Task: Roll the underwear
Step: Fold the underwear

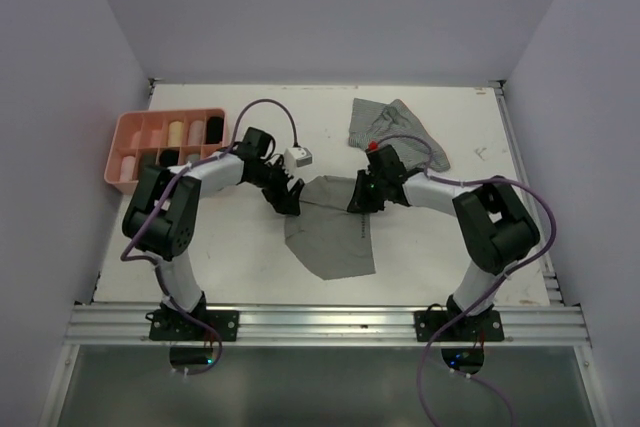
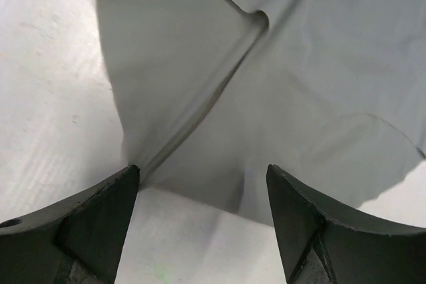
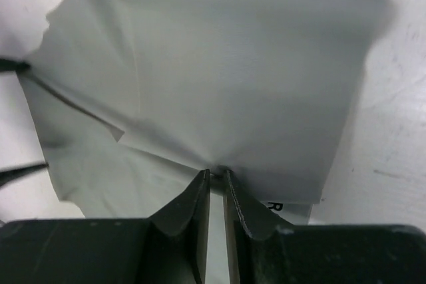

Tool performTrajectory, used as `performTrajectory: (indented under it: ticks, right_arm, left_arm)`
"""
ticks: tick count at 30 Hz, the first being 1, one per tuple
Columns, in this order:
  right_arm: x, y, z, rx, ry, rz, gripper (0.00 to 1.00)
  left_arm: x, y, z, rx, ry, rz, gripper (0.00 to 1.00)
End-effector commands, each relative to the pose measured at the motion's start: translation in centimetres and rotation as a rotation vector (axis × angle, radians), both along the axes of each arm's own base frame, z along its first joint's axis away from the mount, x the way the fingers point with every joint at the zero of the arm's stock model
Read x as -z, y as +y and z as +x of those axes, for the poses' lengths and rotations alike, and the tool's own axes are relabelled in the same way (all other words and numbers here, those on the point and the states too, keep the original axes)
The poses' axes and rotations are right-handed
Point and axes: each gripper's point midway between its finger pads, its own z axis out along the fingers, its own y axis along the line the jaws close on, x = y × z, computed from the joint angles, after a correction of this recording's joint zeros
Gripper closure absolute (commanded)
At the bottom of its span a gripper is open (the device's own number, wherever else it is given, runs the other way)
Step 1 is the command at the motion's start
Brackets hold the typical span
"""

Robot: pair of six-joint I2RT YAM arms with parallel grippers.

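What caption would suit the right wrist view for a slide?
The right hand pinches an edge of the grey underwear lying on the white table.

Layout on the surface (image 1: 240,257)
Flat underwear (image 1: 335,242) is spread centrally; crumpled underwear (image 1: 395,127) is placed behind it, the compartment tray (image 1: 170,114) far left.

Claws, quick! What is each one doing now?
Left claw: open, holding nothing.
Right claw: shut on the plain grey underwear.

smooth matt grey cloth underwear (image 1: 330,237), matt black fingers (image 2: 86,224), pink plastic tray (image 1: 170,114), scuffed white table (image 1: 450,247)
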Motion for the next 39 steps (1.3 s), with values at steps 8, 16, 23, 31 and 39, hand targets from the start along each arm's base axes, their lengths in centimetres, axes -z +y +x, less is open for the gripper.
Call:
performTrajectory:
  ticks: [8, 16, 23, 31, 39]
  right_arm:
    - [-5.4, 2.4, -1.5, -0.079, -0.069, 0.145, 0.73]
    - [-7.6, -2.3, 3.4, -0.081, -0.234, -0.042, 0.73]
    - [-6.8, -5.1, 5.9, -0.181, -0.277, -0.192, 0.68]
    - [-4.9, -4.2, 7.8, -0.287, -0.277, -0.19, 0.66]
    - [-2.1, -4.0, 8.3, -0.318, -0.208, -0.185, 0.65]
  left_arm:
    - [-2.4, 0.0, -0.3, 0.149, -0.081, -0.015, 0.14]
    - [-6.9, -0.4, 2.0, 0.079, -0.27, -0.062, 0.15]
    - [-8.5, -3.4, 10.0, 0.036, -0.338, -0.08, 0.25]
    - [-6.1, -6.2, 14.1, 0.042, -0.34, -0.119, 0.31]
    - [-3.8, -8.3, 13.4, 0.086, -0.283, -0.158, 0.31]
